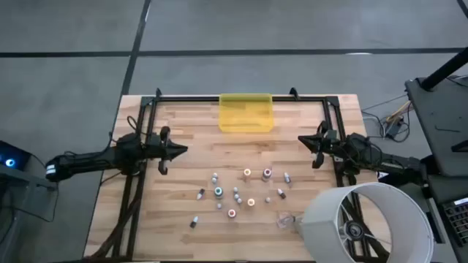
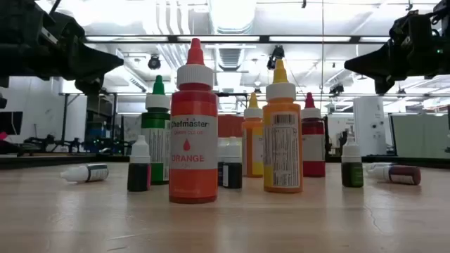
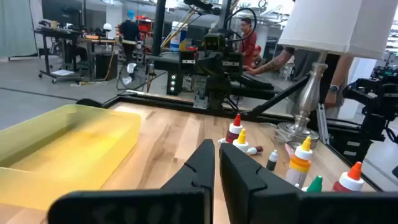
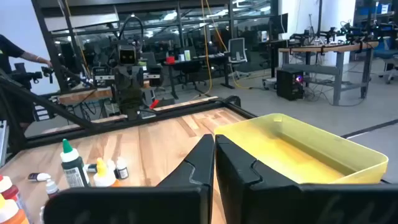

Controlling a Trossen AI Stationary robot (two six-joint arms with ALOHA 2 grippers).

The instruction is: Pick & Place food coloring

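Bottles stand outside the yellow tray; left gripper and right gripper closed, holding nothing

Both arms held level, facing each other, fingers closed.

The left gripper reaches inward from the left side with its fingers pressed together; the right gripper mirrors it from the right, also closed, well apart from its twin.

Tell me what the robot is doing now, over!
Left gripper and right gripper shut, empty, apart above the table. Food coloring bottles untouched, scattered between them. Yellow tray empty. White lamp near bottles, right side.
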